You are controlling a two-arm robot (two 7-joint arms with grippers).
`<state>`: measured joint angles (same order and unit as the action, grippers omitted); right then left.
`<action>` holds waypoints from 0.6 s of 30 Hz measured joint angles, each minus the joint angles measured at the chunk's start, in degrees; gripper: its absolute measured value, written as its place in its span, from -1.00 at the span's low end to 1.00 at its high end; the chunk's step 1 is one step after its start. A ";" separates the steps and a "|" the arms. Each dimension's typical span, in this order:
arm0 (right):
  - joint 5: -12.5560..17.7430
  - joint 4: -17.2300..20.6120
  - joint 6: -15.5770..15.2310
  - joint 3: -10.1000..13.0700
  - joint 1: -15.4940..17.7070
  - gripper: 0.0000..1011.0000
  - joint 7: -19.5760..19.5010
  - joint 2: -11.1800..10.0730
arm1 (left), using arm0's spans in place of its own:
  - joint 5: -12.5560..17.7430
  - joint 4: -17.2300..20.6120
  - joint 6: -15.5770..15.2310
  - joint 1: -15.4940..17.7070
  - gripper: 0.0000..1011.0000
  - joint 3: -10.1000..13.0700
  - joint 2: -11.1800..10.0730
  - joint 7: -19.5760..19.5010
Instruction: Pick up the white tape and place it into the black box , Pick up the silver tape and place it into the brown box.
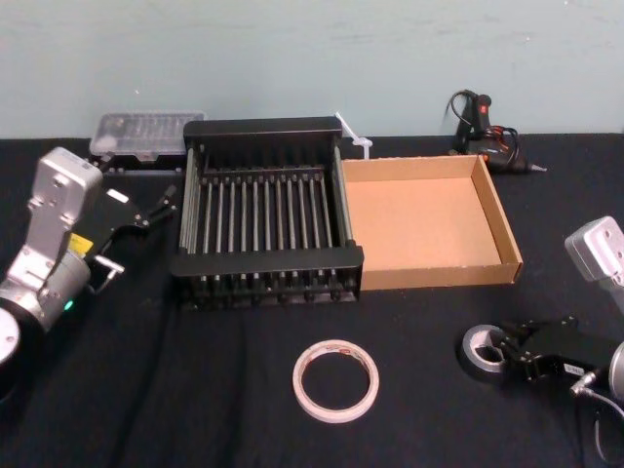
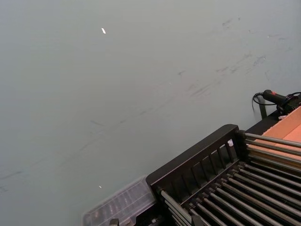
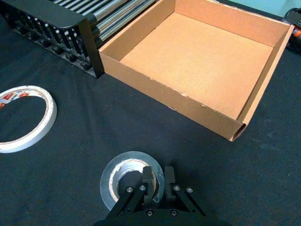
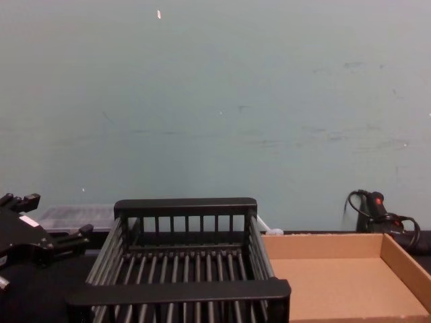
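Reaching low over the desk's near right, head view, the right gripper sits on the silver tape. The left gripper hangs beside the black box's left wall, jaws spread wide, holding nothing. The white tape, a thin flat ring, lies on bare black cloth before the black box, clear all round. The brown box, shallow cardboard, stands just beside the slatted black box.

Right wrist view: jaws pinched narrow across the roll's wall, one fingertip inside the core; roll flat on the desk.

Chest view: left jaws open.
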<state>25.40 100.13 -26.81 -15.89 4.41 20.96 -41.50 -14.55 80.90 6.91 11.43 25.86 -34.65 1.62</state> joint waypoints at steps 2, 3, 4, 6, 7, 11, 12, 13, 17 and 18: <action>0.00 0.00 0.00 0.00 0.00 -0.69 0.00 0.00 | 0.00 0.00 0.00 0.00 0.98 0.00 0.00 0.00; 0.00 0.00 0.00 0.00 0.00 -0.69 0.01 0.00 | 0.00 0.00 0.00 0.00 0.98 0.00 0.00 0.00; 0.00 0.00 0.00 0.00 0.00 -0.69 0.00 0.00 | 0.00 0.00 0.00 0.00 0.98 0.00 0.00 0.00; 0.00 0.00 0.00 0.00 0.00 -0.69 0.00 0.00 | 0.00 0.00 0.00 0.00 0.98 0.00 0.00 0.00; 0.00 0.00 0.01 0.00 0.00 -0.69 0.03 -0.01 | 0.00 0.00 0.00 0.00 0.98 0.00 0.00 0.00; -0.02 0.10 0.58 0.10 0.11 -0.69 0.42 -0.14 | 0.00 0.00 0.00 0.00 0.98 0.00 0.00 0.00; 0.01 0.16 0.71 0.19 0.14 -0.69 0.51 -0.14 | 0.00 0.00 0.00 0.00 0.98 0.00 0.00 0.00; 0.08 0.22 0.83 0.31 0.18 -0.69 0.59 -0.14 | 0.00 0.00 0.00 0.00 0.98 0.00 0.00 0.00; 0.92 0.65 1.39 1.12 0.25 -0.69 0.69 0.01 | 0.00 0.00 0.00 0.00 0.98 0.00 0.00 0.00; 1.07 0.69 1.44 1.26 0.19 -0.69 0.67 0.08 | 0.00 0.00 0.00 0.00 0.98 0.00 0.00 0.00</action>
<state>26.47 100.82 -25.37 -14.62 4.60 21.63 -41.42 -14.55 80.90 6.91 11.43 25.86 -34.65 1.62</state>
